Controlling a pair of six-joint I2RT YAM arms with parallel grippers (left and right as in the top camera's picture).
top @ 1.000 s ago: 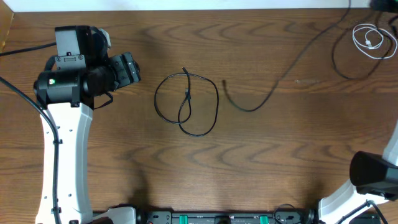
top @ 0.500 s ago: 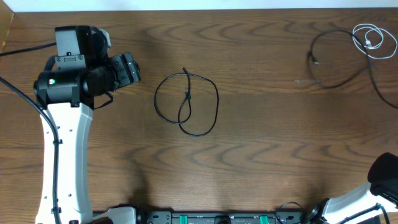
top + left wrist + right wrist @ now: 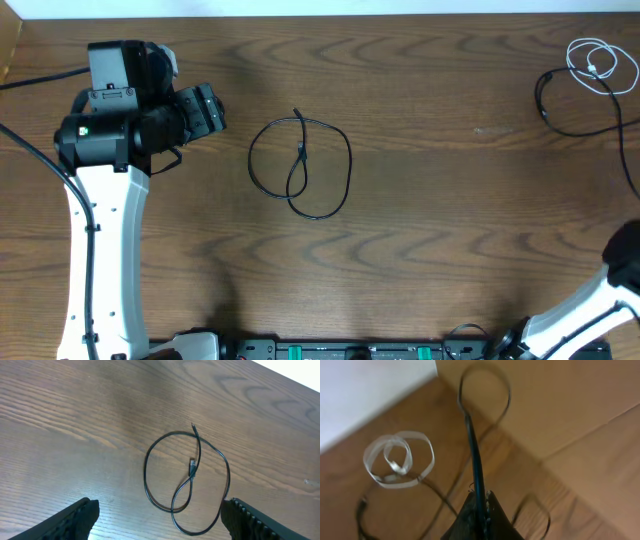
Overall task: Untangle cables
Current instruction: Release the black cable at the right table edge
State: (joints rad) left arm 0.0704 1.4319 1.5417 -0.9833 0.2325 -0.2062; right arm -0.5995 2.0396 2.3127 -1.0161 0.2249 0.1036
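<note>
Right gripper (image 3: 479, 507): fingers pressed together, pinching the long black cable (image 3: 474, 450) right at the tips. Strand blurred in the right wrist view, leading straight out of the pinch to a narrow loop farther off. Just left of that strand, white cable (image 3: 399, 460) in a small flat coil on the wooden table (image 3: 435, 430), near the table's edge. More black cord curving low at left and right of the fingers.

From overhead, long black cable (image 3: 560, 128) at the table's right side, bending in an open curve with one free end toward the middle and the rest off the right edge. White cable (image 3: 597, 68) coiled in the far right corner, crossed by the black curve; cannot tell whether touching it. Right arm (image 3: 575, 315) at the lower right edge.

Left gripper (image 3: 213, 110): fingers spread wide, nothing between them, held above the table at far left, well apart from every cable. Seen from the left wrist, left gripper (image 3: 160, 505) with both dark fingertips (image 3: 82, 512) low in frame and the looped black cable (image 3: 193, 466) ahead between them.

Looped black cable (image 3: 300, 165): alone at the table's middle, a rough circle crossed by its own tail, one end poking out at the top, the other plug end inside the ring. Well apart from the two cables at right.
</note>
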